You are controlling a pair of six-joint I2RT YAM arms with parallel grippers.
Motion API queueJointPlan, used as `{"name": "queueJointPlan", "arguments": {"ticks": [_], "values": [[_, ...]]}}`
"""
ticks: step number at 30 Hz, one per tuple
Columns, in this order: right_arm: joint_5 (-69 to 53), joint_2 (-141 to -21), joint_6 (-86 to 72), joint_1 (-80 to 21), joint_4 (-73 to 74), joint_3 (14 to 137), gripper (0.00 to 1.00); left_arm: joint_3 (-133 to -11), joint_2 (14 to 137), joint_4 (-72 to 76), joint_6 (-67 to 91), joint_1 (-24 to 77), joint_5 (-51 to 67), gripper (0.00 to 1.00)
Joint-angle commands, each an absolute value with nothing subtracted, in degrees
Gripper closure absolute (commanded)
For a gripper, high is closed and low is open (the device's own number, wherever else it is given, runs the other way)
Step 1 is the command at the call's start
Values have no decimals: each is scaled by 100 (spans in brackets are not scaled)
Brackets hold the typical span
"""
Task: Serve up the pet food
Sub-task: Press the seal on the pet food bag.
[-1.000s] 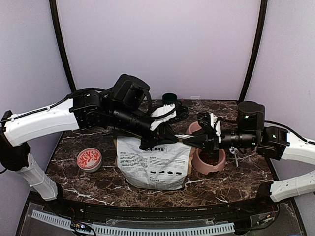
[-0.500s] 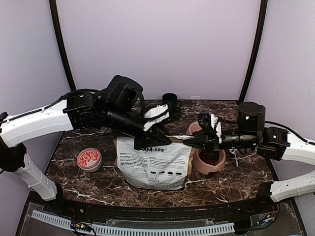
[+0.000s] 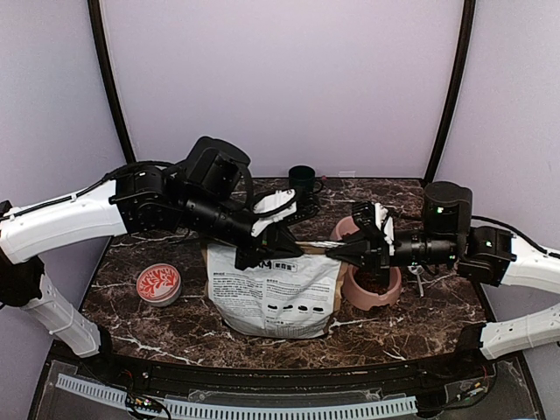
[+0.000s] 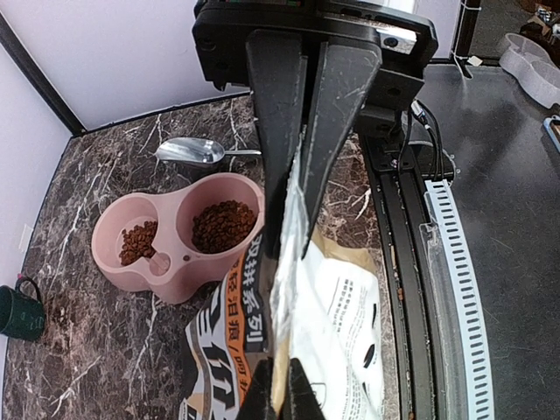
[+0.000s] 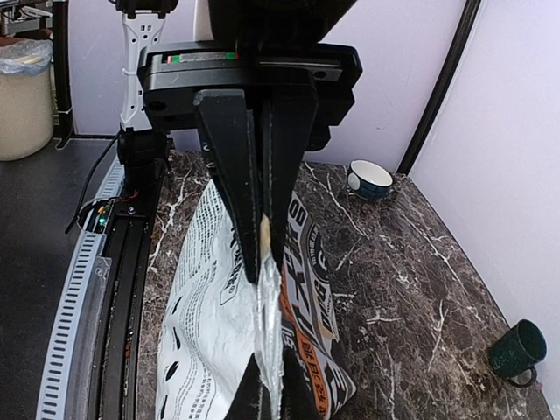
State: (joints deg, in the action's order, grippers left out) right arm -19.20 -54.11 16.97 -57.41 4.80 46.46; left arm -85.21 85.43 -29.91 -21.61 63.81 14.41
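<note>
The pet food [image 4: 220,225] is reddish-brown kibble lying in both cups of the pink double bowl [image 4: 114,267], which stands right of the bag in the top view, pet food [image 3: 376,283] showing in it. The printed paper bag [image 3: 273,293] stands mid-table with its top edge pressed flat. My left gripper [image 4: 290,249] is shut on that top edge near its middle, left gripper [image 3: 260,254]. My right gripper [image 5: 264,262] is shut on the same edge at its right end, right gripper [image 3: 339,251]. The two face each other along the seam. The bag's contents are hidden.
A metal scoop [image 4: 192,151] lies on the table right of the bowl. A dark green mug [image 3: 301,178] stands at the back edge. A round tin with a red patterned lid [image 3: 158,283] sits left of the bag. A black rail [image 4: 411,262] runs along the table's near edge.
My left gripper let go briefly, slid left along the bag's top edge and shut on it again. The right gripper and the bowl have stayed put.
</note>
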Motion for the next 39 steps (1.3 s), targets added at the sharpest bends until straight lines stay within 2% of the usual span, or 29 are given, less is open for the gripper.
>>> {"name": "queueJointPlan", "arguments": {"ticks": [1,2,6,10,19,25,34,39], "values": [[-1673,-5036,1515,-5713,-176,4881,95,-8437,8139,-3287,-1957,6196,1439,100],[-1692,-5088,1481,-5713,-125,4917,86,-8452,8146,-3247,-1891,6196,1447,100],[-1858,-5489,1299,-5713,346,5350,59,-8580,8224,-3283,-1713,6201,1516,100],[-1856,-5927,1184,-5722,852,5824,47,-8535,8194,-3181,-1692,6200,1608,100],[-1881,-6470,1159,-5821,1497,6516,44,-8504,8165,-3095,-1728,6205,1614,100],[-1798,-6757,1234,-5886,1879,6920,50,-8475,8174,-3051,-1734,6204,1643,100],[-2186,-6876,1356,-5955,2577,7153,49,-8483,8143,-3099,-1723,6199,1630,100],[-1999,-6922,1431,-5958,2794,7176,56,-8503,8111,-3078,-1708,6204,1655,100]]}}
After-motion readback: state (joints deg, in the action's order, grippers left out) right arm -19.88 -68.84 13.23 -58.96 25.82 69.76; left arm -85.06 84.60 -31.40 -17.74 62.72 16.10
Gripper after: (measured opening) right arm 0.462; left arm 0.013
